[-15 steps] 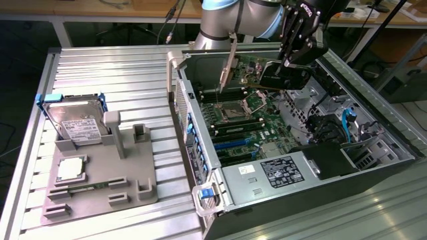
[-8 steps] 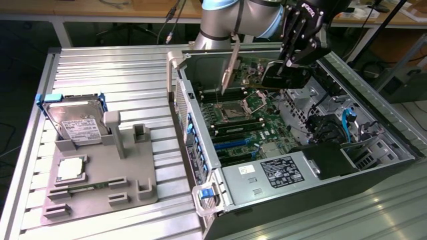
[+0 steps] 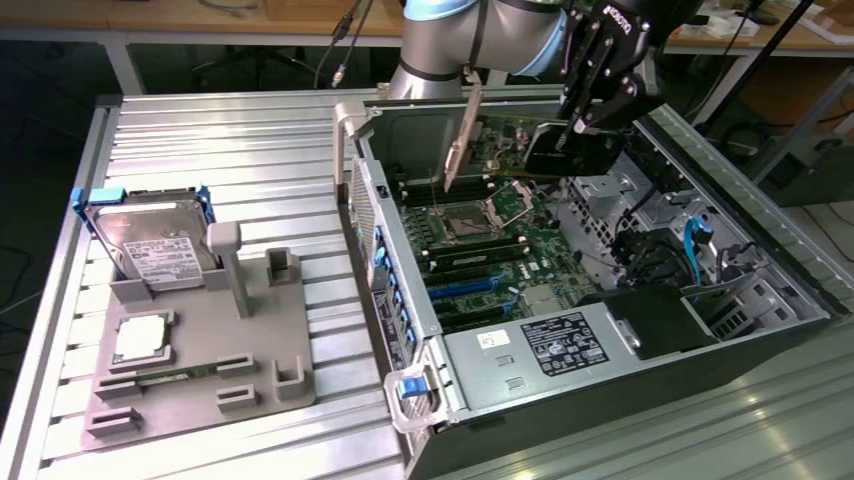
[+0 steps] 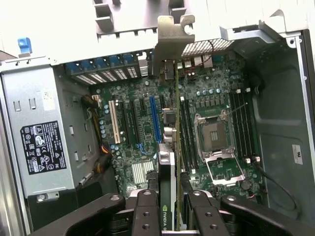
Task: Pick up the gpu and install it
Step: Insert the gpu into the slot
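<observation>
My gripper (image 3: 583, 122) is shut on the gpu (image 3: 567, 152), a dark card with a pale metal end bracket (image 3: 461, 135). It hangs above the open computer case, above the motherboard (image 3: 501, 245) and close to the CPU socket (image 3: 470, 213). In the wrist view the gpu (image 4: 169, 167) shows edge-on between my fingers (image 4: 146, 211), with its bracket (image 4: 172, 34) towards the case's rear wall. It hovers between the blue expansion slot (image 4: 155, 118) and the CPU socket (image 4: 216, 132). It does not touch the board.
The case (image 3: 414, 395) lies open on a ribbed metal table (image 3: 227, 150). A power supply (image 3: 567, 345) and cables fill its near end. On the exterior view's left, a grey fixture (image 3: 254, 385) holds a silver hard drive (image 3: 154, 250) and a processor chip (image 3: 140, 340).
</observation>
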Motion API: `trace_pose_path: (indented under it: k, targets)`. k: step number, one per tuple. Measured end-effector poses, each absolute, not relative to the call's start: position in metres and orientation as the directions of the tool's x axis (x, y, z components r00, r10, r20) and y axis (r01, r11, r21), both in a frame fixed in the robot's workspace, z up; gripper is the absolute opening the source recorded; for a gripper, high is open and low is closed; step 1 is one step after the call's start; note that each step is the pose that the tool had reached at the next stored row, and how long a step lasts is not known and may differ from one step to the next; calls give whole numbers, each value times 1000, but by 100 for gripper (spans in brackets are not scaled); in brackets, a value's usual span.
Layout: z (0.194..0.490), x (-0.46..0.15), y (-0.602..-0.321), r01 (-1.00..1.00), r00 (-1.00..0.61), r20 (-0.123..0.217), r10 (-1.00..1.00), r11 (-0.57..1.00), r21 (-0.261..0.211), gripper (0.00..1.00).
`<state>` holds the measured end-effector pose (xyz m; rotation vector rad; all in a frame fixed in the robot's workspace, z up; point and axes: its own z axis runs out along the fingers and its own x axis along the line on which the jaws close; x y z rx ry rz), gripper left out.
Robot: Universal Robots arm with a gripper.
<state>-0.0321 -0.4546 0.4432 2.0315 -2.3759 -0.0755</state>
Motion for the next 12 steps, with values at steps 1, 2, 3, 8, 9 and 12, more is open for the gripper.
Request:
trace_pose_path:
  k: [1, 2, 3, 8, 9, 12]
  targets:
    - [443, -32, -455, -987, -152, -20, -988, 151, 46, 27]
    - [443, -32, -455, -988, -147, -20, -989, 146, 46, 27]
    - [443, -32, -455, -989, -143, -20, -990, 142, 46, 27]
    - [443, -31, -455, -992, -119, -20, -993, 118, 46, 27]
    - [443, -31, -455, -993, -112, -20, -993, 111, 46, 27]
    - [443, -31, -454, -994, -99, -20, -995, 98, 46, 27]
